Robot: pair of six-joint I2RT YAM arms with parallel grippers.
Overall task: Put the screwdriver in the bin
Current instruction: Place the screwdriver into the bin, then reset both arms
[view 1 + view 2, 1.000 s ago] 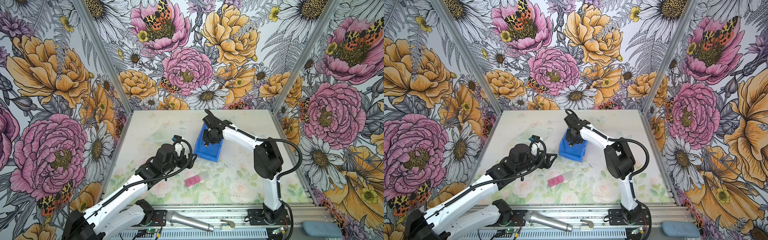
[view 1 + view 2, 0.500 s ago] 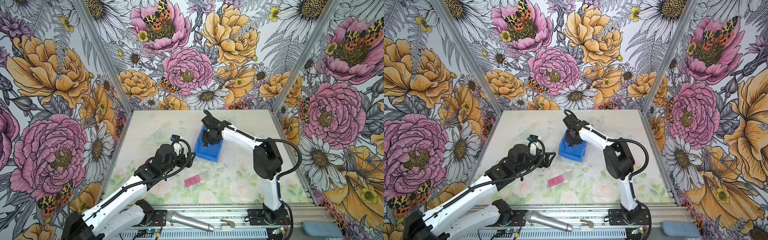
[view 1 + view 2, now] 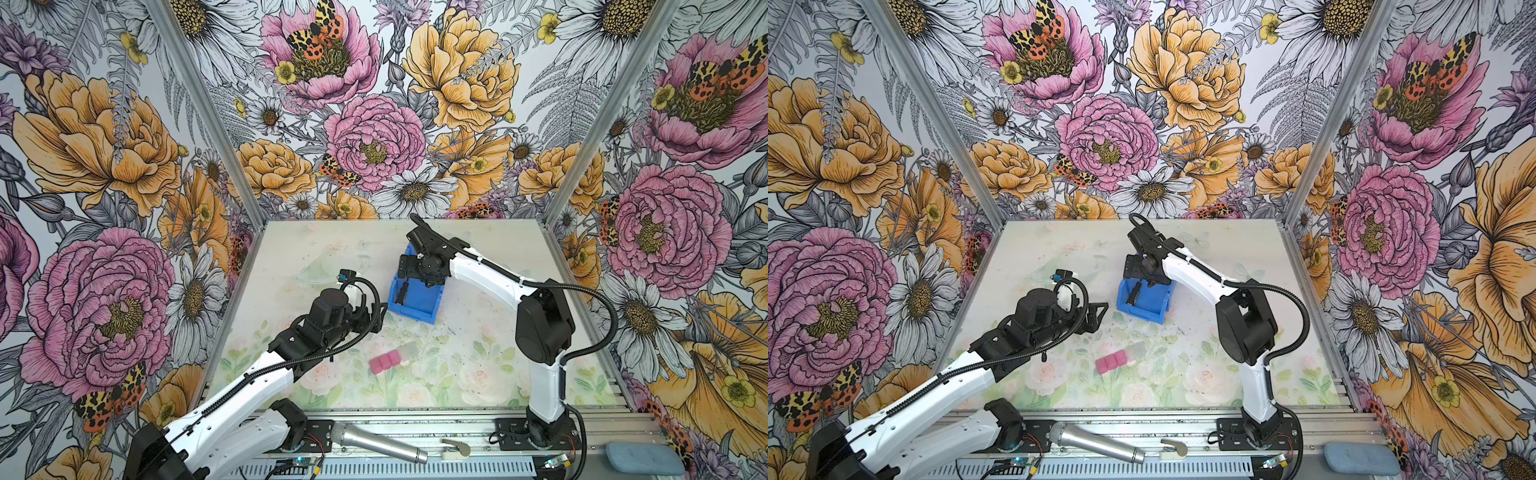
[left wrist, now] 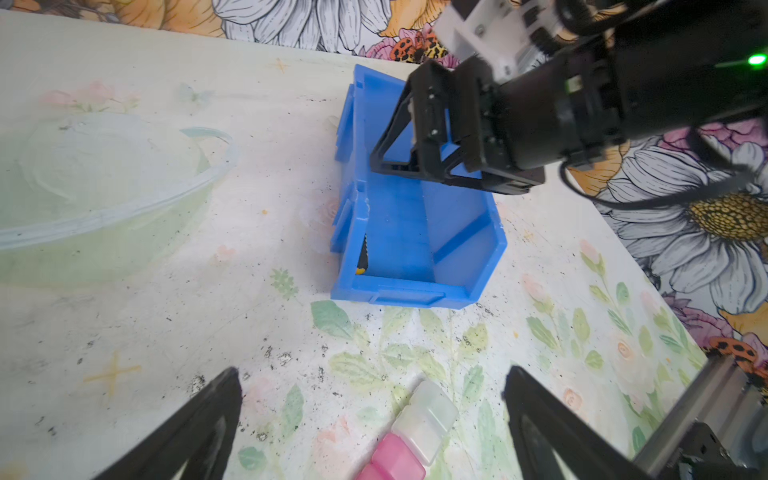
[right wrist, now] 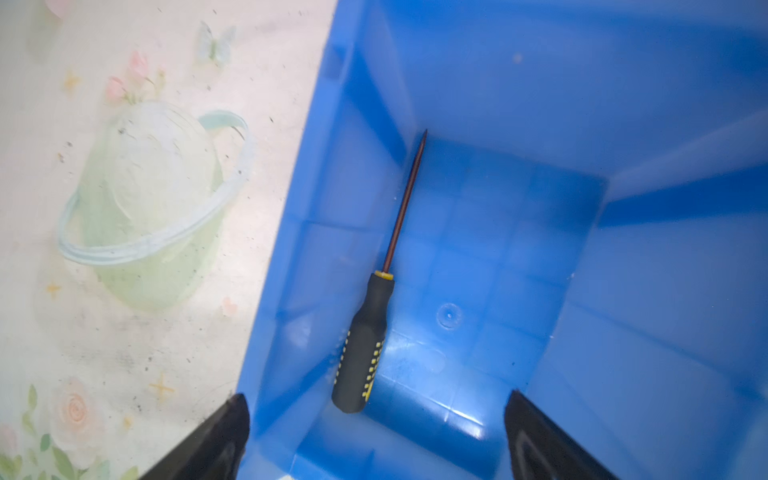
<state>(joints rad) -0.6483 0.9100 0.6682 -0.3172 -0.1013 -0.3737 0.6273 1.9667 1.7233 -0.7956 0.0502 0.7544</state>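
Note:
The screwdriver [image 5: 365, 340], black handle with yellow dots and a thin dark shaft, lies flat on the floor of the blue bin [image 5: 665, 291], along one side wall. It also shows in both top views, as the screwdriver [image 3: 402, 293] inside the bin [image 3: 419, 309]. My right gripper [image 5: 377, 397] hangs open over the bin's back half, holding nothing. My left gripper [image 4: 372, 371] is open above the table, left of the bin's [image 4: 415, 286] low lip, with nothing between its fingers.
A strip of pink and clear blocks [image 3: 384, 359] lies in front of the bin, close to my left gripper. A pale green ringed planet is printed on the table cover left of the bin. A silver microphone [image 3: 382, 440] lies on the front rail.
My right gripper has gone from shut to wide open over the bin, and the screwdriver now lies loose on the bin floor. The left arm has shifted slightly.

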